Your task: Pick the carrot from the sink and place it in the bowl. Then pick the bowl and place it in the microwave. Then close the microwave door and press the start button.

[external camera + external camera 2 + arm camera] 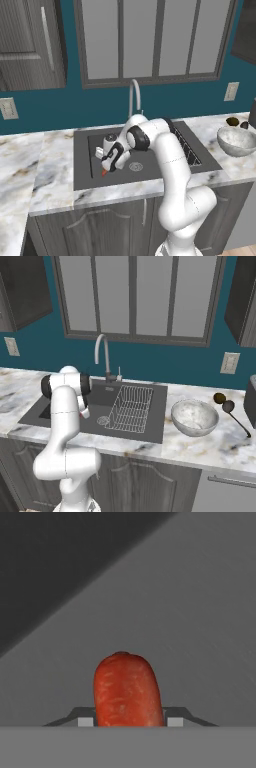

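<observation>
The claw [106,169] is down inside the sink [82,165], pointing at the basin floor with the carrot [127,691] sitting right between its two fingers. In the hand view the pale finger pads [85,722] are tight against both sides of the carrot, so I'd call it clamped on, or a hair away from it (can't swear the squeeze is finished). From the left base view you just get an orange tip poking out under the fingers, close to the basin floor, so I can't tell if it's been lifted at all.

Makes sense that the arm is folded over this steeply: the carrot lies low in a walled basin, so coming straight down keeps the wrist off the rim and the faucet [134,96] behind it. Gripping across the narrow width is the only thing that fits a short tapered thing like that.

Further out, the wire rack [131,407] takes up the right half of the sink, well away from the grab spot. The bowl [194,417] waits on the counter [215,448] just right of the sink, upright and open, so the carry should be a lift and a swing over the rack. A dark spoon [234,413] lies beside the bowl, worth avoiding
</observation>
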Robot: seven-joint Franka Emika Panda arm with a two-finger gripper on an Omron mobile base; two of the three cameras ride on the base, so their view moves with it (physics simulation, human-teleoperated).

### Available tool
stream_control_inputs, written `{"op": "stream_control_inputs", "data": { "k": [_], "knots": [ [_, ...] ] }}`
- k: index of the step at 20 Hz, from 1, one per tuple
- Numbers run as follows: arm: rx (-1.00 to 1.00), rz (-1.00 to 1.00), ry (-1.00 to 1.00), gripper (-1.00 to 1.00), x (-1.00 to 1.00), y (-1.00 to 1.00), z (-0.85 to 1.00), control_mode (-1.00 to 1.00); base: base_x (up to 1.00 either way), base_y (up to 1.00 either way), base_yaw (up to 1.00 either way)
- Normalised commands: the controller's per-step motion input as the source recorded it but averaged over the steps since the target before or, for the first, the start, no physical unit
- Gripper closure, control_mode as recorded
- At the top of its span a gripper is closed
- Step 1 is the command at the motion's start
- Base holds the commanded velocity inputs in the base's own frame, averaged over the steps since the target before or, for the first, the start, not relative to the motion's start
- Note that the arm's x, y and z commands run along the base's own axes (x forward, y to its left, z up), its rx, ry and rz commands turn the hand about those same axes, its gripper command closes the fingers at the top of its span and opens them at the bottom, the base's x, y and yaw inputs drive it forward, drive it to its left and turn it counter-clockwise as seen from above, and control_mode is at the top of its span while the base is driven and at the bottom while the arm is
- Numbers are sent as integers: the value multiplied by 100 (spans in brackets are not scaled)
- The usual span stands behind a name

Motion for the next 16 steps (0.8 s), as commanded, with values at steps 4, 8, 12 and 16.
{"op": "stream_control_inputs", "data": {
  "k": [4,8,12,16],
  "knots": [
    [0,0,0,100,-25,0,16,-100,0,0,0],
    [1,0,-2,100,-47,0,70,-100,0,0,0],
    [0,0,-1,100,-29,0,57,-100,0,0,0],
    [0,0,-10,100,-40,-1,77,-100,0,0,0]
  ]
}}
